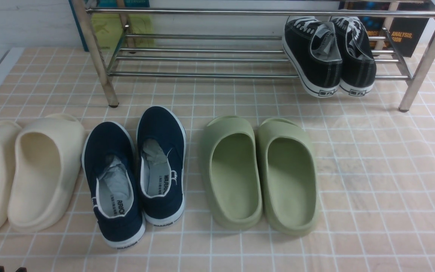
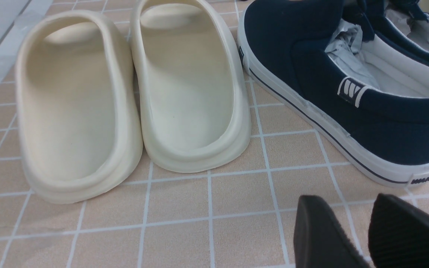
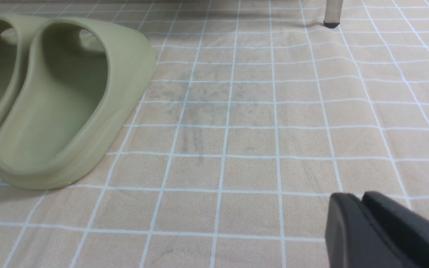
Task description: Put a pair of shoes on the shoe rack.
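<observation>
Black left gripper [image 2: 367, 230] hangs low, jaws apart and empty; right gripper [image 3: 363, 223] jaws closed, empty.

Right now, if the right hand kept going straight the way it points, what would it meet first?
Nothing nearby, it seems: ahead of the right hand lies bare tiled floor, with the green slides off to one side. Further on stands a shoe rack leg, though depth is unclear.
</observation>
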{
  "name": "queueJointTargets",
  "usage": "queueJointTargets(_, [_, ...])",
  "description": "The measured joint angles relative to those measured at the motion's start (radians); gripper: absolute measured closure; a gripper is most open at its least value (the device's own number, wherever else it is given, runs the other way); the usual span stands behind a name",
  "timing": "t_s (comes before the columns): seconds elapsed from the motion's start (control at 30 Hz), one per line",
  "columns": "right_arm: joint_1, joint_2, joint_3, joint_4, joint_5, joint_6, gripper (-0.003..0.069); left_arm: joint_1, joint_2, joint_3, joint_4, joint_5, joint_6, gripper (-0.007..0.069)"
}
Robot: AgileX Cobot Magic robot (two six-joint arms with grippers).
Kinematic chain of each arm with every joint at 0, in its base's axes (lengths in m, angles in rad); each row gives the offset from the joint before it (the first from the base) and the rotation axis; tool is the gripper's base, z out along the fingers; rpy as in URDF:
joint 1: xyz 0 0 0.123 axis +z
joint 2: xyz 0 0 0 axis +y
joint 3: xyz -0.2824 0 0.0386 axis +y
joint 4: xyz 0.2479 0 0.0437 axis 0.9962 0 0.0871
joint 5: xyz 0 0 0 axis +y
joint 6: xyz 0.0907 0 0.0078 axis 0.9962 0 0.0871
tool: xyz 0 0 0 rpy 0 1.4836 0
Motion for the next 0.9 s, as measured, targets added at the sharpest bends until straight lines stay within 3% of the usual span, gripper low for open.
queueJointTargets(0.9, [0.000, 0.000, 0.000, 0.000, 0.000, 0.003, 0.0560, 0.000, 0.000, 0.000, 0.000, 0.000, 0.000, 0.0384])
